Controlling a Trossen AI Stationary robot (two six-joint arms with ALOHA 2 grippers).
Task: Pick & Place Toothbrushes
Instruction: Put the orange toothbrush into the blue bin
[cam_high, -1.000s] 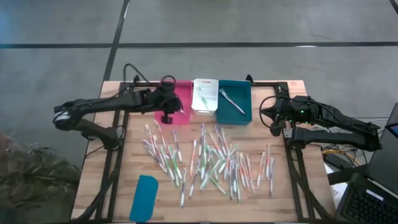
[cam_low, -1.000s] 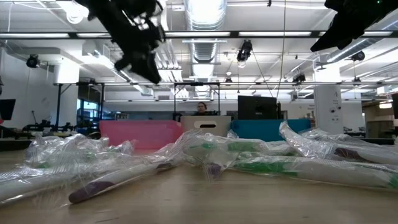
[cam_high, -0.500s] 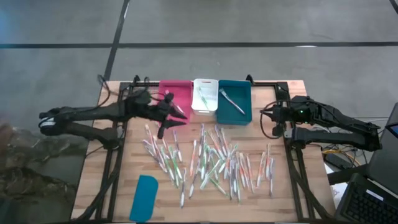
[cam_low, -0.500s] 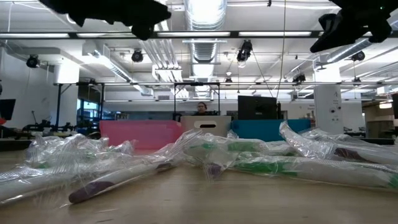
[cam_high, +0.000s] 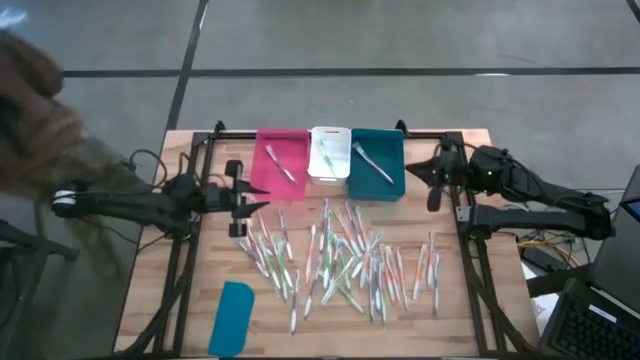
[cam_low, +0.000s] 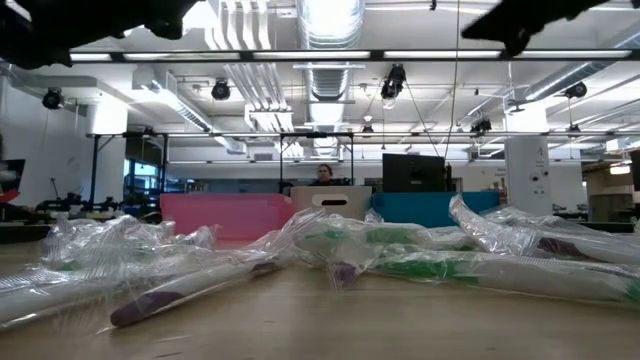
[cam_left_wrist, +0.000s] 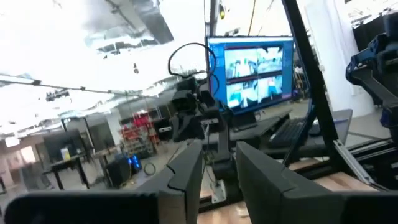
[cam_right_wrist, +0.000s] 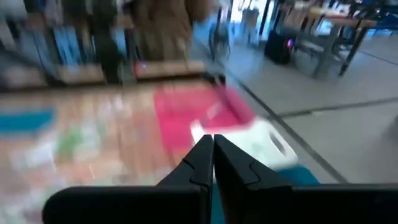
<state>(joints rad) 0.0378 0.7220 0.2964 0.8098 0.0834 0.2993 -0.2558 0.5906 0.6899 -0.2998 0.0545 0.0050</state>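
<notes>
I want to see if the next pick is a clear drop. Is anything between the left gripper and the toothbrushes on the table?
Nothing visible. The left gripper hangs at the left edge of the toothbrushes, holding nothing, with the pink bin right by its fingertips in the high view.

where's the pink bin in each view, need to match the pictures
High view: the pink rectangular plastic bin is leftmost of three bins at the table's far edge.
Low view: its pink wall stands left of centre, behind the wrapped toothbrushes.
Left wrist view: not in it.
Right wrist view: blurred pink patch at mid-picture.
Shared landmark: the white bin beside it.
</notes>
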